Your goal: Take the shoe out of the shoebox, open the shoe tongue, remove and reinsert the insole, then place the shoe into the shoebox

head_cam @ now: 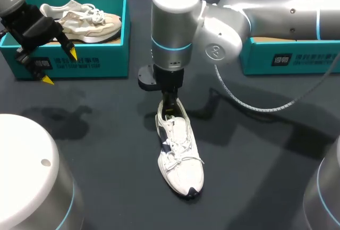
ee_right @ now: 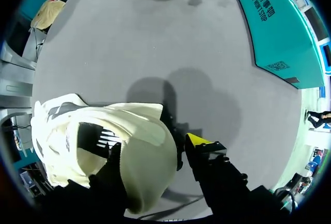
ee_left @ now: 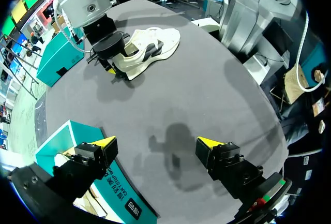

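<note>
In the head view the right arm (head_cam: 175, 23) ends in the right pincer (ee_right: 155, 147), visible at the heel of the white shoe (head_cam: 179, 158) beneath it. That arm hides most of the right shoebox (head_cam: 289, 60); its contents cannot be told. Beside the left pincer (ee_left: 158, 142), the left shoebox (ee_left: 124, 190) is cut off by the wrist view's rim.

Bright overhead light is falling evenly on the dark table (head_cam: 106, 150). Soft, overlapping shadows are lying right of the shoe (head_cam: 180, 155), under the right arm (head_cam: 234, 23), and just ahead of the left gripper (ee_left: 156, 142). Pale glare is showing on the arm's rounded shell.
</note>
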Robot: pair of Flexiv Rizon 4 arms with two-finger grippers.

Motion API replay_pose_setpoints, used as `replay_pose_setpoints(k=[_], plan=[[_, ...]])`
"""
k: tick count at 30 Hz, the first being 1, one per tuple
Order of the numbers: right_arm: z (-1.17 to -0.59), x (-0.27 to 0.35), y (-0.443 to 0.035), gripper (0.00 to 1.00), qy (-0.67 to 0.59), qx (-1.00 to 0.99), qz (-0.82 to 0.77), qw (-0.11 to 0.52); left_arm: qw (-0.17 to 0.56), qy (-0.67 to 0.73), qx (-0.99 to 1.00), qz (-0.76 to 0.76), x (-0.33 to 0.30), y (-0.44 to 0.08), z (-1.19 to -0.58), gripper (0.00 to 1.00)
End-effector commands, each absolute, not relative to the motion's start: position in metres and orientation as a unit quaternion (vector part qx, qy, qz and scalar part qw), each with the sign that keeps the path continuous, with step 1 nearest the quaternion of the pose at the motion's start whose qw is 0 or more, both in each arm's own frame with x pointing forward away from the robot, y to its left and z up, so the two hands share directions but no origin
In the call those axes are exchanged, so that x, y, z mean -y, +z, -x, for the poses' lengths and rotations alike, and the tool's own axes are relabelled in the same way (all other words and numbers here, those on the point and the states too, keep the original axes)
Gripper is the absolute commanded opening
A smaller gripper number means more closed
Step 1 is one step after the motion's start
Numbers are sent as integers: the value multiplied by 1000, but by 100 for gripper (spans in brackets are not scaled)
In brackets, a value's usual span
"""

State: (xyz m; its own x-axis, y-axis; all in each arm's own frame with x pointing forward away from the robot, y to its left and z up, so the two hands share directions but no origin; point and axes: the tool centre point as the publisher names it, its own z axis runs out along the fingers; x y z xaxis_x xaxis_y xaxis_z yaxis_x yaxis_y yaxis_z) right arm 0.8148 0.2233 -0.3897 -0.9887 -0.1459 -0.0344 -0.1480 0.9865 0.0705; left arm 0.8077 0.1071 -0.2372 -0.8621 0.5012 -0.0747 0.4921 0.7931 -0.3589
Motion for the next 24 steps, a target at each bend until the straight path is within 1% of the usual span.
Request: replay_pose_setpoints(k=[1,2,3,14,19,24], plan=[[-812,-223,-389,28,36,-997,72,17,12,185,947,262,-108,-237,-807,100],[-811,-223,-389,11,37,-997,71,17,12,185,947,262,-108,-237,-807,100],[-810,-223,-389,0,37,-997,71,17,12,185,947,262,-108,-237,-807,100],[-804,-221,-378,0,32,-997,68,30,12,185,947,262,-108,-237,-807,100],[-806,-216,-353,0,32,-997,60,44,12,185,947,262,-108,-237,-807,100],[-810,-206,-316,0,35,-995,68,62,12,185,947,262,-108,-237,-807,100]])
